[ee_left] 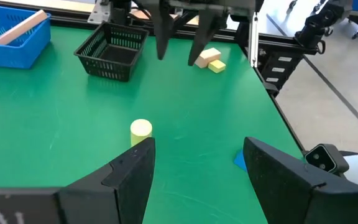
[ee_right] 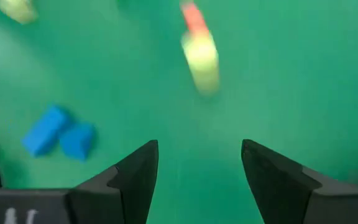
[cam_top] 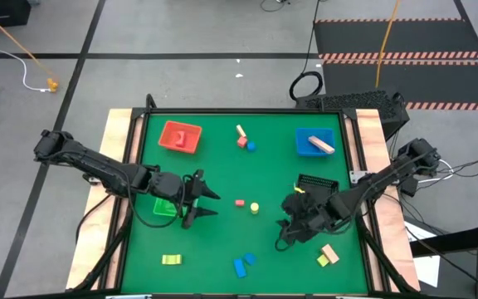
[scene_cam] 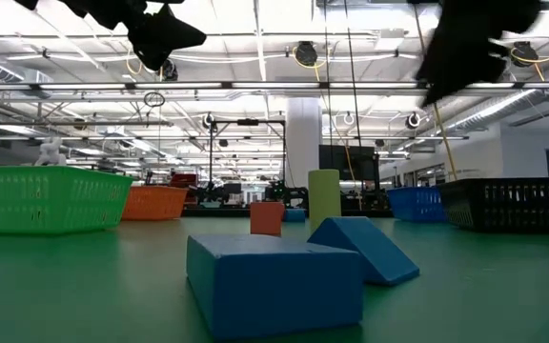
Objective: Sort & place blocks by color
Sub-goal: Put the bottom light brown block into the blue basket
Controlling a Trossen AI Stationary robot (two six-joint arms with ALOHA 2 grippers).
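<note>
Nearest the table's front edge lie two blue blocks [cam_top: 242,264], at six o'clock from the yellow cylinder [cam_top: 255,208] mid-table, which the part-open, empty left gripper [cam_top: 209,203] and right gripper [cam_top: 282,233] flank.

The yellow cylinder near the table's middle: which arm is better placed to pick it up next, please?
Probably the right: the left's open hand points at the yellow cylinder with a small red block between. The right hand sits nearer and lower.

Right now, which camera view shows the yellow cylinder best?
The left wrist view: the yellow cylinder stands upright, sharp and mostly unblocked on the green mat. The high view shows only its round top. The right wrist view shows it blurred. In the low view a blue block hides its base.
</note>
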